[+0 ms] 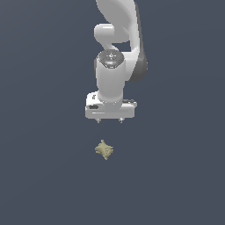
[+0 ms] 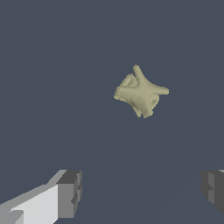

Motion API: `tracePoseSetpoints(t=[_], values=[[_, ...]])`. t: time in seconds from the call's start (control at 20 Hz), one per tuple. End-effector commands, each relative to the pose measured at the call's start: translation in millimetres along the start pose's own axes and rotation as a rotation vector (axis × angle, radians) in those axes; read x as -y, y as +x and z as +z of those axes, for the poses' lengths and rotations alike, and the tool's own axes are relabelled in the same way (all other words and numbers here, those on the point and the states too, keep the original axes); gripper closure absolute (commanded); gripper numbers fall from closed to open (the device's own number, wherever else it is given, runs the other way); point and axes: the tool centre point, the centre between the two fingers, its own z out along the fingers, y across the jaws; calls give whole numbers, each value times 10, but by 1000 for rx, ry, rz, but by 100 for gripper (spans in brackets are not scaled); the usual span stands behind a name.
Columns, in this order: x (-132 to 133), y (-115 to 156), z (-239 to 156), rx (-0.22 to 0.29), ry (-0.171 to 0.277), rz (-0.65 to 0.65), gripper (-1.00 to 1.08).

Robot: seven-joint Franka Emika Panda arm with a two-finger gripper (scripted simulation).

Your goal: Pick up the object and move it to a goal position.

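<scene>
The object (image 1: 104, 150) is a small pale olive-tan lumpy thing with short spikes and a star-like outline. It lies on the flat dark grey surface, a little nearer the camera than the arm in the exterior view. It also shows in the wrist view (image 2: 140, 92). My white gripper (image 1: 110, 120) points down and hangs above the surface, apart from the object and touching nothing. Its jaws stand wide apart and hold nothing. In the wrist view the gripper (image 2: 142, 192) shows two grey fingertips (image 2: 70, 193) far apart with bare floor between them.
The white arm (image 1: 117, 52) rises behind the gripper at the top of the exterior view. The dark grey surface (image 1: 44, 176) spreads on all sides of the object.
</scene>
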Motion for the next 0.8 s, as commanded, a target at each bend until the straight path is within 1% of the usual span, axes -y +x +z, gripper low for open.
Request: tracePoseSetpoints(t=[0.0,0.4,0.75], values=[[0,0,0,0,0,0,-92],[29,57,-154,-16,-22,-20,-92],[27,65,-150,-16,-22,-28,-92]])
